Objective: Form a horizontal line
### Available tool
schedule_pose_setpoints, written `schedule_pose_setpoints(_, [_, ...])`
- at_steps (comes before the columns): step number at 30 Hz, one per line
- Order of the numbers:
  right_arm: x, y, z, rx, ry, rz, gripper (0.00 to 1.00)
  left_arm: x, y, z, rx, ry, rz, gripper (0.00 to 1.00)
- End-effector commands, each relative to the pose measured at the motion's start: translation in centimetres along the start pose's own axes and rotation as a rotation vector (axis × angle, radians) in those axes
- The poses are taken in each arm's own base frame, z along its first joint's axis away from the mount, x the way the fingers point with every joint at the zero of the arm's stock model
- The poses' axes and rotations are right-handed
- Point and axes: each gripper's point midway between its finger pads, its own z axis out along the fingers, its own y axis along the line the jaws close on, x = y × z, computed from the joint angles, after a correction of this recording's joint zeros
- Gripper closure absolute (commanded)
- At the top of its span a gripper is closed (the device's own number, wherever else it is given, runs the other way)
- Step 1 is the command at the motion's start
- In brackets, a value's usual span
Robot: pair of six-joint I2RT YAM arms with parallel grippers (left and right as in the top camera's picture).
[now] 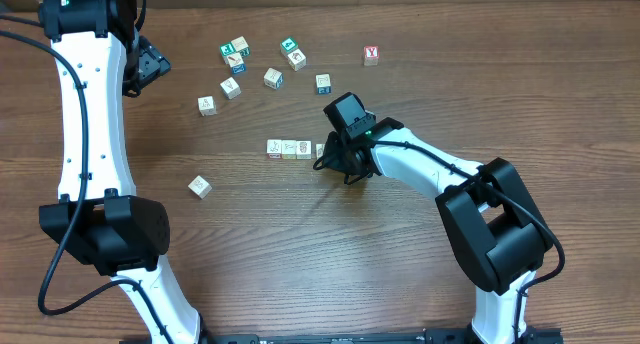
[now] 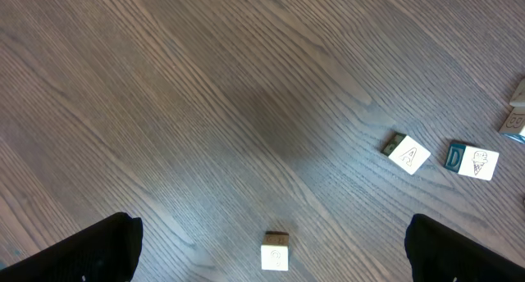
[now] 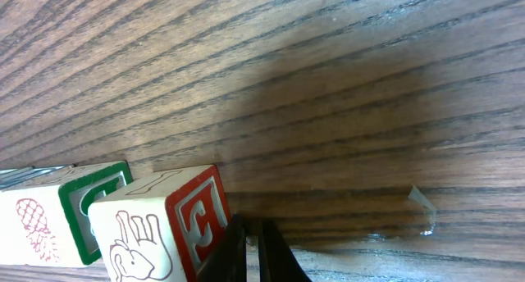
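I judge the line nearly done: the row of small pale wooden cubes (image 1: 289, 148) sits with a small gap before its right-end cube at the overhead view's centre, my right gripper (image 3: 254, 251) pressed shut just beside its right end, my left gripper (image 1: 150, 64) spread wide at upper left.

Left arm (image 1: 88, 114): white links, black joints, black cable. Right end effector (image 3: 254, 233): black.
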Motion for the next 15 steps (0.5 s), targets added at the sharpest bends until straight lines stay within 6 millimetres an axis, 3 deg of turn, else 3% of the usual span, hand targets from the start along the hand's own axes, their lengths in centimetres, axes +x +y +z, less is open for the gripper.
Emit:
schedule_pose_setpoints(1, [2.88, -1.70, 1.93, 0.041, 0.105, 0.007, 0.96, -0.12, -0.16, -0.70, 0.014, -0.015, 0.021, 0.00])
schedule_pose_setpoints(15, [2.03, -0.86, 2.02, 0.007, 0.070, 0.002, 0.96, -0.12, -0.16, -0.70, 0.014, -0.015, 0.021, 0.00])
